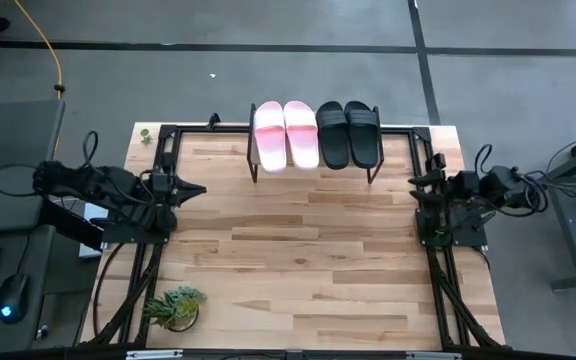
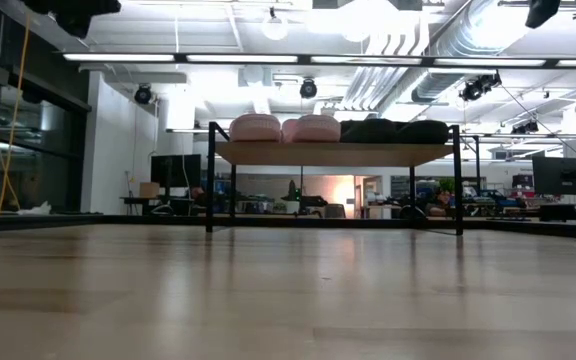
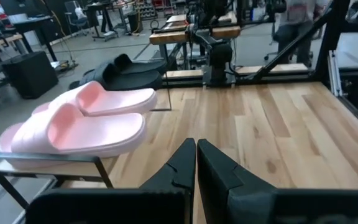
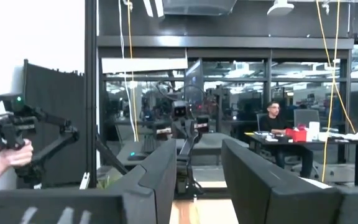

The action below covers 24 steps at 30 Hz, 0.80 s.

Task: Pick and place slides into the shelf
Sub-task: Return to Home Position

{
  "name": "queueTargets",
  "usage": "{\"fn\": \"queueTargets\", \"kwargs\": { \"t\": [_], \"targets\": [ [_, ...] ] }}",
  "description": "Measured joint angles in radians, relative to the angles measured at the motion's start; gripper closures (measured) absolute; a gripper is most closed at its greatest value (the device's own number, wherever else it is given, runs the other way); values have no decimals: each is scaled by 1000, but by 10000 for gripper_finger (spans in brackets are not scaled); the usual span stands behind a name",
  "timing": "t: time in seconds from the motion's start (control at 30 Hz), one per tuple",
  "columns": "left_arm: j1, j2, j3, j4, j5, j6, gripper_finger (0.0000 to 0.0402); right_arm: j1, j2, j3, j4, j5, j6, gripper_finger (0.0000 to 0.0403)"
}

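A: Start at the jaws. What do they hold?

B: Nothing. The left gripper [image 3: 196, 144] has its fingers pressed together tip to tip, with no gap and nothing between them. The right gripper [image 4: 199, 144] shows a clear gap between its fingers, so it is open and just as empty. Neither touches anything.

A: Why empty-handed?

B: My reading is that nothing is left to carry. Each arm sits folded at its own side of the table [image 1: 298, 260]. The left gripper points inward over the boards and the right one is tucked close to its base, both well apart from the shelf [image 2: 333, 153]. That looks like a rest pose, which suits a homing step.

A: And the slides?

B: All four are on top of the shelf, at the table's far edge. The pink slides [image 1: 269, 138] lie side by side, touching, on the half nearer the left arm. The black slides [image 1: 363, 133] lie just beside them on the half nearer the right arm. In the low view the row sits flat and fills the span between the legs.

A: Why packed that way?

B: I'd judge it's for fit — laid parallel and paired by colour, four slides just take up the shelf's width. The placing looks finished, and only parking the arms is left.
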Motion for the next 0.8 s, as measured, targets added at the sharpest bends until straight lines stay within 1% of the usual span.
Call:
{"fn": "queueTargets", "kwargs": {
  "t": [0.13,0.3,0.4,0.57,0.7,0.8],
  "targets": [
    [0,-67,-64,41,-3,-13,396,0,1,-42,14,0,-3,284],
    [0,-169,-125,49,-3,-24,396,0,1,-107,109,8,-16,284],
    [0,-237,-162,54,1,-39,396,0,1,-123,154,30,-25,284],
    [0,-330,-221,89,11,-46,396,0,1,-140,165,9,-21,284],
    [0,-347,-266,124,11,-70,396,0,1,-162,168,2,7,284],
    [0,-348,-318,217,38,-71,396,0,1,-183,170,1,8,284]
  ]
}}
